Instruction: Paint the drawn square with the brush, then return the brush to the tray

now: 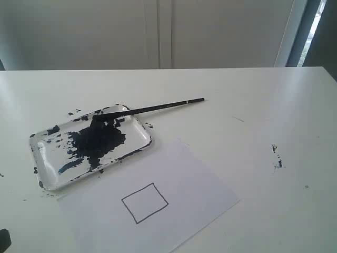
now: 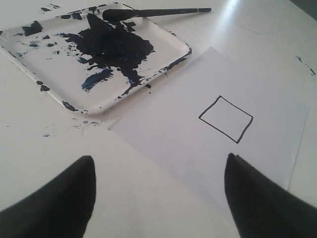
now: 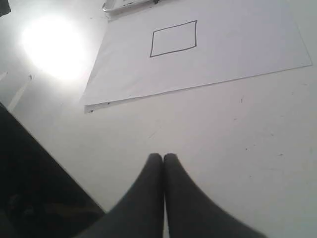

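The tray (image 1: 50, 171) (image 2: 163, 42) lies at the left, smeared with dark paint. Across its far rim rests the brush (image 1: 158, 108) (image 2: 163, 11), tip in the paint and handle pointing right over the table. The drawn square (image 1: 145, 203) (image 2: 226, 119) (image 3: 173, 38) has a thin black outline and a white interior. My left gripper (image 2: 158, 168) is open above the table near the paper's edge, holding nothing. My right gripper (image 3: 163, 158) is shut and empty, over bare table short of the paper. Only the tip of one left gripper finger shows in the exterior view.
A white paper sheet (image 1: 195, 179) (image 2: 277, 139) (image 3: 247, 44) carries the square, next to the tray. Small dark paint splatters (image 1: 276, 155) mark the white table at the right. A bright glare spot (image 3: 52, 44) lies on the table beside the paper.
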